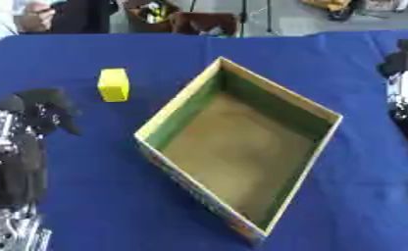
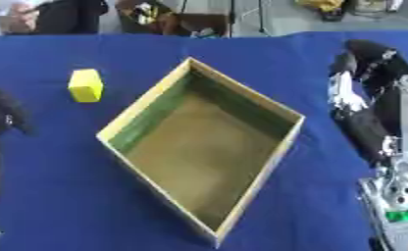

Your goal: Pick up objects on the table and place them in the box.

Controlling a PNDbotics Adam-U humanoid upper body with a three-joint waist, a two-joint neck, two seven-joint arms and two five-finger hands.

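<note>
Both head eyes look steeply down, sharing the box (image 1: pixel 242 147) and blue table (image 1: pixel 96 196).

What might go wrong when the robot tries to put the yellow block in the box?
The yellow block is small and sits near the box, so the left robot hand, coming from the side away from the box, might nudge it away instead of gripping it. Lifting too low might bump the block against the box's wall. The right robot hand sits close to the box's other side and might knock it.

Block (image 1: pixel 113 84) left of box (image 1: pixel 280 100) (apart), on table (image 1: pixel 96 206).
</note>
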